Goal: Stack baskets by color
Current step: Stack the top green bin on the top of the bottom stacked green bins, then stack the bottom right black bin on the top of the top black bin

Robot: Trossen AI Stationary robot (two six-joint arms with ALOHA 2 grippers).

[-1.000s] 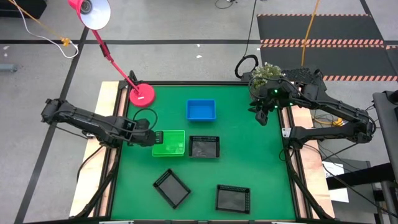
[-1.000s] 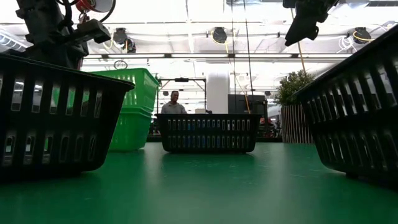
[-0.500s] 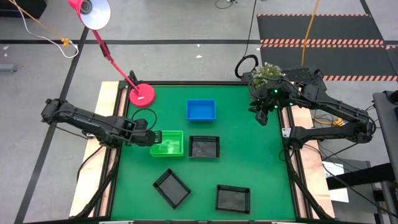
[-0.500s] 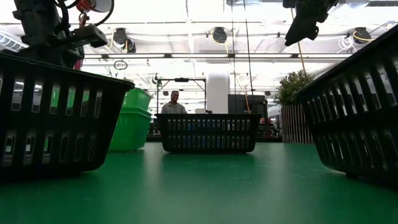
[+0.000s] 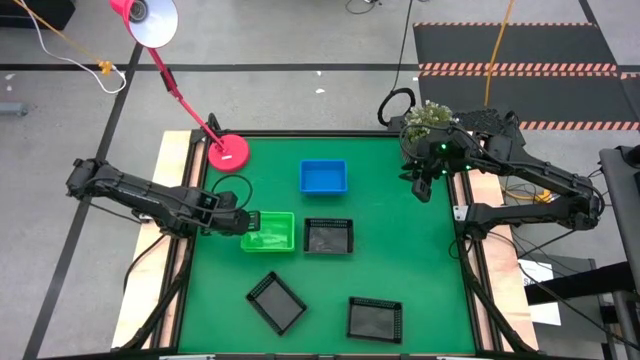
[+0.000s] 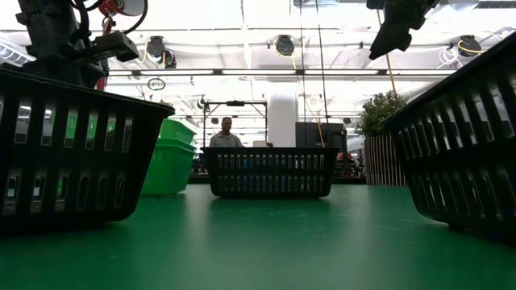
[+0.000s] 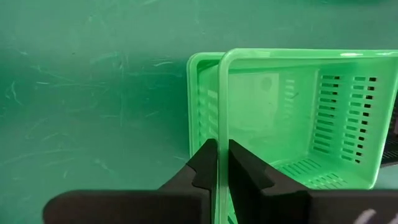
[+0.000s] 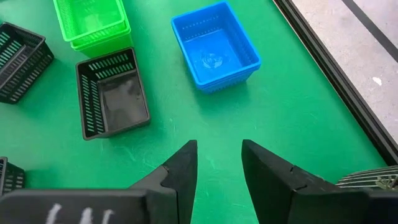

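Two bright green baskets (image 5: 272, 232) sit nested left of the table's middle, the upper one (image 7: 292, 118) inside the lower one (image 7: 194, 93). My left gripper (image 7: 222, 163) is shut on the upper basket's left wall. A blue basket (image 5: 324, 177) stands toward the far edge. Three black baskets lie apart: one beside the green ones (image 5: 328, 236) and two near the front edge (image 5: 276, 302) (image 5: 374, 319). My right gripper (image 8: 217, 163) hangs open over the far right of the table with nothing between its fingers. My left gripper has the rim of the upper green basket's left end wall (image 7: 222, 124) between its two fingers, one finger inside the basket and one outside. The fingers come steeply from above, from the table's left side. The basket rests inside the lower green basket.
A pink lamp base (image 5: 228, 152) stands at the far left corner and a small plant (image 5: 428, 118) at the far right corner. In the low view black baskets (image 6: 72, 153) (image 6: 468, 145) stand close on both sides. A person (image 6: 224, 133) shows in the room behind.
The upper green basket, which was raised and tilted above the lower one, has come down and settled into it. It has also shifted slightly toward the table's left edge. My left gripper has stayed at its left wall.
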